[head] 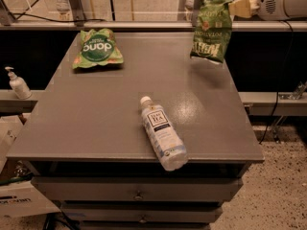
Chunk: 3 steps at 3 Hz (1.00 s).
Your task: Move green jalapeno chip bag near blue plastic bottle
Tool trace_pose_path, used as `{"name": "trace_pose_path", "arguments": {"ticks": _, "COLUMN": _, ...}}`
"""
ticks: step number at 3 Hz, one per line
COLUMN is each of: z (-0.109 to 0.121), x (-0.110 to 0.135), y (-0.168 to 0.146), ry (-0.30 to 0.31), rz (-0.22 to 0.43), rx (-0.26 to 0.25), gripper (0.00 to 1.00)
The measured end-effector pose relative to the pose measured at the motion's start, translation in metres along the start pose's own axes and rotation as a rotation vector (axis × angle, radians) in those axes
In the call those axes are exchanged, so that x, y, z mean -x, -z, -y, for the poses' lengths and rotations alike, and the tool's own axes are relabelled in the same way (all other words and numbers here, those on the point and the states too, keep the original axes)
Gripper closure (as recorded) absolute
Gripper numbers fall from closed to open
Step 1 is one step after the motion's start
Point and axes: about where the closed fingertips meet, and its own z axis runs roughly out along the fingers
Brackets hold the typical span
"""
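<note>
The green jalapeno chip bag (211,28) hangs upright in the air above the table's far right corner, clear of the surface. My gripper (236,7) is at the top right and is shut on the bag's upper right edge. The blue plastic bottle (163,132) lies on its side near the table's front edge, white cap pointing toward the back. The bag is well behind and to the right of the bottle.
A brighter green bag with a dark round logo (97,48) lies at the back left of the grey table (96,119). A white pump bottle (18,84) stands on a ledge to the left. A rail runs along the back.
</note>
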Motion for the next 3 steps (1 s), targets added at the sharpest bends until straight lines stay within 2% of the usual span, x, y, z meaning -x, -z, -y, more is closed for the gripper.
{"name": "trace_pose_path", "arguments": {"ticks": 1, "z": -0.014, "x": -0.003, "y": 0.022, "ry": -0.045, "rz": -0.008, "rx": 0.039, "gripper": 1.0}}
{"name": "trace_pose_path", "arguments": {"ticks": 2, "z": -0.034, "x": -0.012, "y": 0.04, "ry": -0.097, "rz": -0.018, "rx": 0.1, "gripper": 1.0}}
{"name": "trace_pose_path", "arguments": {"ticks": 3, "z": -0.065, "x": -0.026, "y": 0.053, "ry": -0.149, "rz": -0.026, "rx": 0.197, "gripper": 1.0}}
